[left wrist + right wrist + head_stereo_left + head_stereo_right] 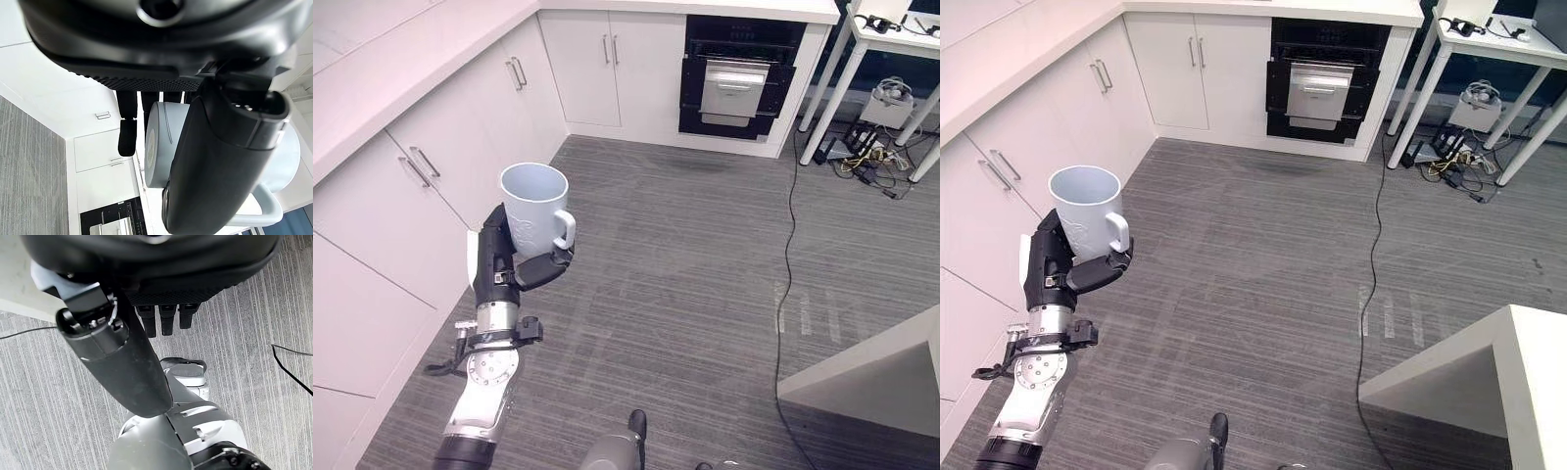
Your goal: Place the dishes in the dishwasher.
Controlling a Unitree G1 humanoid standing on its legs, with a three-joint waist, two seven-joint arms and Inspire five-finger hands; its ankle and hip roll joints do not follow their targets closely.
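From above, the left hand [509,262] holds a white mug [536,208] upright in the air over the grey floor [705,274], near the white cupboards [411,186]. An open black oven [736,83] sits far back. The left wrist view shows the mug's flat bottom, with the fingers [128,129] on one side and the thumb across the other, clamped on it. In the right wrist view the right hand [146,293] hangs over the floor, fingers straight and apart.
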